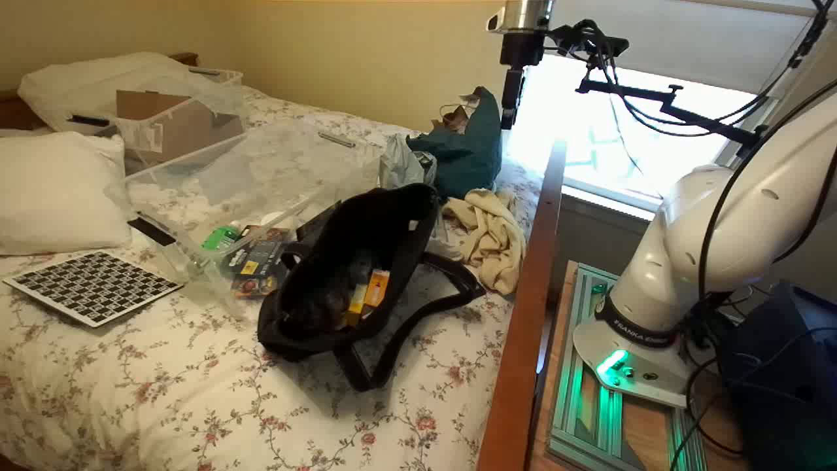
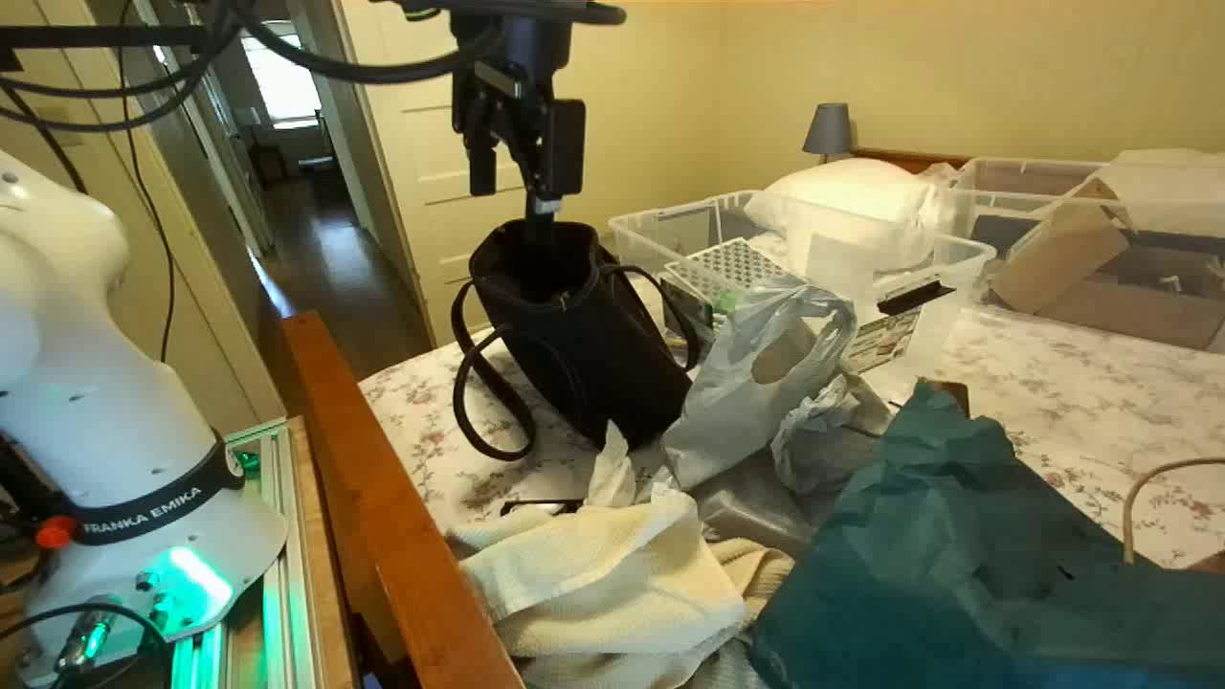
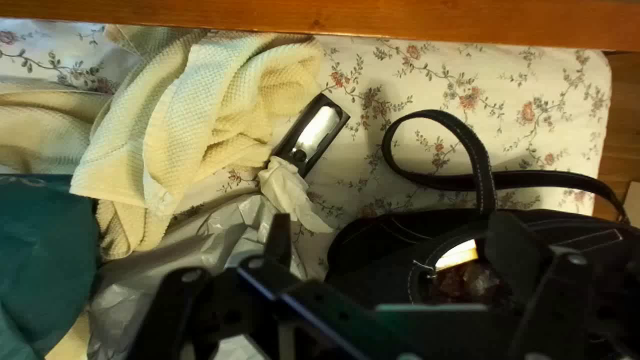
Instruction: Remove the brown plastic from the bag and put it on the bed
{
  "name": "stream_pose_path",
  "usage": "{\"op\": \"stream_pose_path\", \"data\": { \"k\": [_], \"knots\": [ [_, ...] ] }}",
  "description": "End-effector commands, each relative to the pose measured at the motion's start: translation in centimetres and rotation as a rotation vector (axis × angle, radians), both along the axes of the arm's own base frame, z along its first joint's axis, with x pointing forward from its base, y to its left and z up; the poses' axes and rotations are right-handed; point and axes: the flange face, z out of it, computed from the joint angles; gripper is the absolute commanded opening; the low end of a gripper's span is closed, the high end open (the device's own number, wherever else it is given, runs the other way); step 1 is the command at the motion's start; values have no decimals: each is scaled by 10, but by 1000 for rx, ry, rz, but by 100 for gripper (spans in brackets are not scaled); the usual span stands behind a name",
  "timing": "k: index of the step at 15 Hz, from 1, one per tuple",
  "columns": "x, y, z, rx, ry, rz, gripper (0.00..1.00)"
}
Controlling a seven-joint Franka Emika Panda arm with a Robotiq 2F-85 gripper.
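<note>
The brown plastic [image 3: 467,285] shows as a dark reddish-brown, shiny crumpled patch inside the bag's mouth in the wrist view, partly hidden by my gripper. I cannot make it out clearly in the exterior views. The black bag [image 1: 405,261] slumps on the bed [image 1: 314,405] with its mouth wide and handles spread; it also shows upright but leaning in an exterior view [image 2: 593,354]. My gripper [image 3: 400,245] looks open and empty, fingers apart. It hangs high above the bed in both exterior views [image 1: 509,118] [image 2: 526,182], not touching the bag.
Yellow-orange packets [image 1: 376,288] lie in the bag. Around it are a cream towel [image 1: 490,239], a teal bag [image 2: 938,545], a grey plastic bag [image 2: 766,383], clear bins [image 1: 261,157] and a checkered board [image 1: 91,288]. A wooden bed rail [image 1: 523,327] separates bed and robot base.
</note>
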Motion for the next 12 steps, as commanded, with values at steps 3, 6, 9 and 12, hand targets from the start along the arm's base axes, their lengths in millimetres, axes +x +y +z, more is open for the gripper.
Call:
{"op": "stream_pose_path", "data": {
  "k": [3,6,9,12],
  "knots": [
    [5,8,1,10,-7,21,100],
    [25,51,5,35,-18,118,100],
    [40,104,10,-3,-21,285,100],
    [54,147,8,-20,-26,398,100]
  ]
}}
